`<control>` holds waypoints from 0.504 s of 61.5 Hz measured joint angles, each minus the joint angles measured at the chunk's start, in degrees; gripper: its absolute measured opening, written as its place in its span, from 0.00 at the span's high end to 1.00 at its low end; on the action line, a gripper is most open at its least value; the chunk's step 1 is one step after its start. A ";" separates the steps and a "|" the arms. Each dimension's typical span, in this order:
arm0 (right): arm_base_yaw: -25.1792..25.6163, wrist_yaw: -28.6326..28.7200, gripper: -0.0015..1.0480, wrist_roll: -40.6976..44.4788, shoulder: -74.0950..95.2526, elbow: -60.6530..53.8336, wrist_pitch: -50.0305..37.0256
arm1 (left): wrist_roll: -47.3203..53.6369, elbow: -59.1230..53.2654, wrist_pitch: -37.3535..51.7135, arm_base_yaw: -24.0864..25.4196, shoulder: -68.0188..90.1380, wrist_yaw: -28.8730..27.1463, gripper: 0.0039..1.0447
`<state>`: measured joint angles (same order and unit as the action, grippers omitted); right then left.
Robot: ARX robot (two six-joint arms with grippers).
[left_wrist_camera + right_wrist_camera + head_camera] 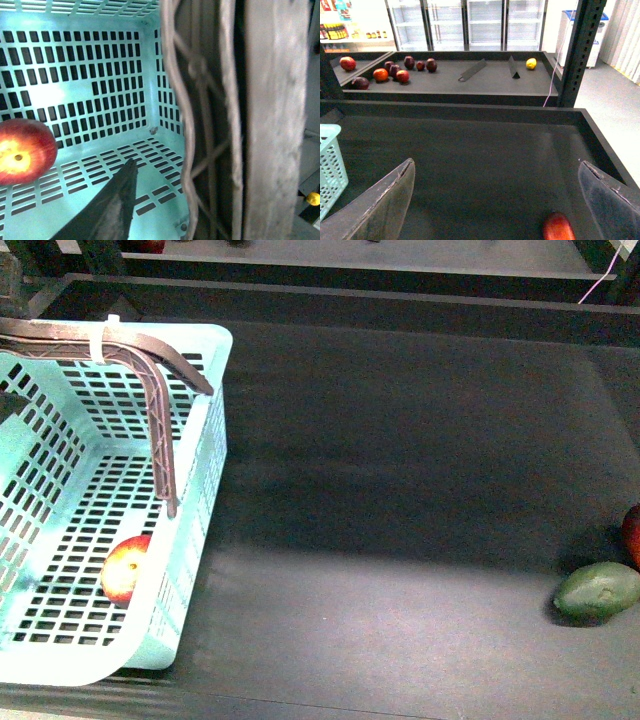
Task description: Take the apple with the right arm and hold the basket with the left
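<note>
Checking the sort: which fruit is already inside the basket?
The apple, red with a yellow patch; the green fruit and darker red fruit lie outside the basket.

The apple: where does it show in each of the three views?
Front view: the apple lies on the basket floor, lower left.
Left wrist view: apple at the left edge, on the slotted floor.
Right wrist view: not in it.
Shared landmark: the basket, whose corner shows in the right wrist view too.

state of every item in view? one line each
apple: inside the basket, resting on its floor, not gripped.
basket: upright on the dark surface, brown handles raised.
green fruit: loose on the surface, far right.
red fruit: beside it, cut by the frame edge.
right gripper: open, empty.
left gripper: state unclear.
</note>
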<state>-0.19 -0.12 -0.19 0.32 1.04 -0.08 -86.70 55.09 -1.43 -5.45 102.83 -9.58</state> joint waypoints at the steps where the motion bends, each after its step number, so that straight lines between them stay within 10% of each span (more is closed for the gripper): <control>1: 0.00 0.00 0.08 0.00 0.00 0.00 0.00 | 0.00 -0.09 -0.09 0.00 -0.13 0.09 0.48; 16: 0.00 0.00 0.08 0.00 0.00 0.00 0.00 | 1.05 -2.29 -1.53 0.37 -8.92 0.57 0.06; 31: 0.00 0.00 0.08 0.00 0.00 0.00 0.00 | 5.03 -6.64 -2.47 -0.26 -22.05 -0.57 0.07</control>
<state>-0.19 -0.12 -0.19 0.32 1.04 -0.08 -81.67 48.45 -3.90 -5.72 80.77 -10.15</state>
